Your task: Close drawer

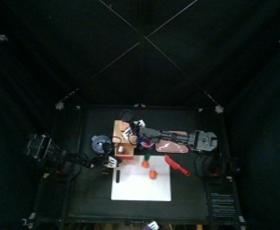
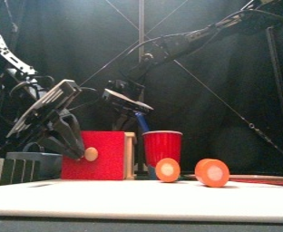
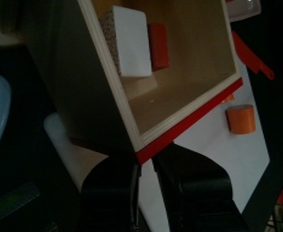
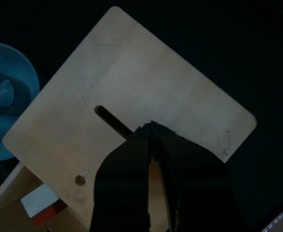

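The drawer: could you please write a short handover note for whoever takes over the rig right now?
Left tool: at the red front of the drawer, lined up with it; grip not clear.
Right tool: shut, tip at the wooden cabinet top, apparently steadying it.
Drawer: pulled out, with a white block visible inside.
Done: both arms in position.
Left: push the front in until flush, then back both arms away.
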{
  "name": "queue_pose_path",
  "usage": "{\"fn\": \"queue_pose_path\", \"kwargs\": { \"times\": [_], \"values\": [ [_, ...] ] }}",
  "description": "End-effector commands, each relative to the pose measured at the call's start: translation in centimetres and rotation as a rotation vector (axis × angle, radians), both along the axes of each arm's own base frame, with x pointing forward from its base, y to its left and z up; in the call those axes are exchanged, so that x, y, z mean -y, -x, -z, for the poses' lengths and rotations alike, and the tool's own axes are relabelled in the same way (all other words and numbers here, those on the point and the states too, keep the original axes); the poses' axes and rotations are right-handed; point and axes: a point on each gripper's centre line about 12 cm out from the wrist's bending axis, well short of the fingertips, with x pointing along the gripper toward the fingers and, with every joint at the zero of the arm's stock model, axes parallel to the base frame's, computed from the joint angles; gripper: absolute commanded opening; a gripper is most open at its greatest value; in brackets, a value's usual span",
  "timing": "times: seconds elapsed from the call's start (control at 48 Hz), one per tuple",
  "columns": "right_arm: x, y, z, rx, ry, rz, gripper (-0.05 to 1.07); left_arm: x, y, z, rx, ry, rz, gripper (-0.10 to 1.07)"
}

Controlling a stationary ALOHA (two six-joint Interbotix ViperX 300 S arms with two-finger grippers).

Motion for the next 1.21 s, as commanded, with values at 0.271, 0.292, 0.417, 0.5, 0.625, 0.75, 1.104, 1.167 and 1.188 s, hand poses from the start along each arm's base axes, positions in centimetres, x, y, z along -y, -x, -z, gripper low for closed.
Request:
{"fn": "queue_pose_path", "kwargs": {
  "times": [0.271,0.292,0.417,0.5,0.625,0.75,1.104,1.167,1.188],
  "values": [
    [0.2,0.4,-0.6,0.01,-0.01,0.012,0.45,-1.7,-1.6,-1.2,0.044,-0.037,-0.023,0.58],
    [0.2,0.4,-0.6,0.009,-0.01,0.011,0.45,-1.7,-1.6,-1.2,0.044,-0.039,-0.022,0.58],
    [0.2,0.4,-0.4,0.006,-0.012,0.012,0.45,-2.3,-1.5,-1.1,0.044,-0.043,-0.037,0.58],
    [0.2,0.4,-0.4,0.006,-0.014,0.012,0.45,-2.8,-1.4,-1.1,0.043,-0.046,-0.053,0.58],
    [0.0,0.4,-0.5,0.01,-0.017,0.01,0.45,-3.4,-1.3,-1.2,0.045,-0.054,-0.068,0.58],
    [-0.1,0.3,-0.5,0.009,-0.018,0.009,0.45,-4.0,-1.3,-1.3,0.046,-0.062,-0.08,0.58],
    [-0.4,0.4,-0.2,0.007,-0.031,0.009,0.45,-6.0,-1.0,-1.9,0.066,-0.099,-0.123,0.58],
    [-0.4,0.3,-0.2,0.007,-0.031,0.008,0.45,-6.3,-0.8,-2.0,0.068,-0.103,-0.13,0.58],
    [-0.4,0.3,-0.2,0.007,-0.031,0.008,0.45,-6.4,-0.8,-2.0,0.067,-0.104,-0.132,0.58]
  ]
}}
